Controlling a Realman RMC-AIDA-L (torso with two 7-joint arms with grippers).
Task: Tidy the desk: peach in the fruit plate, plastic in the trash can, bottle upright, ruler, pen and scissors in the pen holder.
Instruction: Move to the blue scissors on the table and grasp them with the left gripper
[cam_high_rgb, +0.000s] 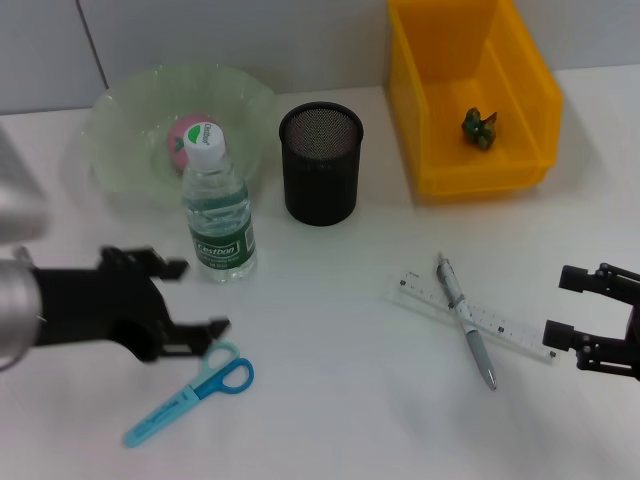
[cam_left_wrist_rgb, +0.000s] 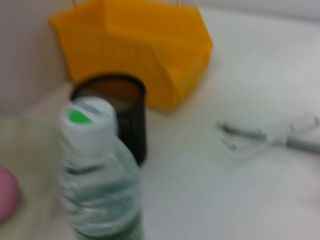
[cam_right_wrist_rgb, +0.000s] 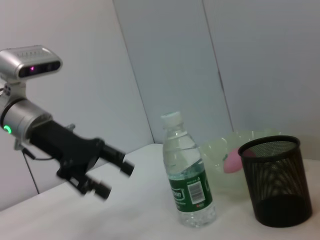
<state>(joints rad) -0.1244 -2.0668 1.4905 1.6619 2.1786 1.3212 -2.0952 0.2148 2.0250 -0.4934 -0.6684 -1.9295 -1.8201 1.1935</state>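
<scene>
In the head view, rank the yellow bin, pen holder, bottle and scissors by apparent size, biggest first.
1. yellow bin, clearly the largest.
2. pen holder and bottle: they look alike in size, so no ranking between them.
3. scissors: long but thin, smallest in area.

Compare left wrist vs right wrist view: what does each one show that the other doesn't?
Left wrist only: the yellow bin, and the pen lying with the ruler on the table.

Right wrist only: the left arm with its open end effector hanging empty beside the bottle, and the wall panels behind.

Both: the upright bottle, the black mesh pen holder, the pink peach in the pale green fruit plate. Neither shows the scissors or the right end effector.
</scene>
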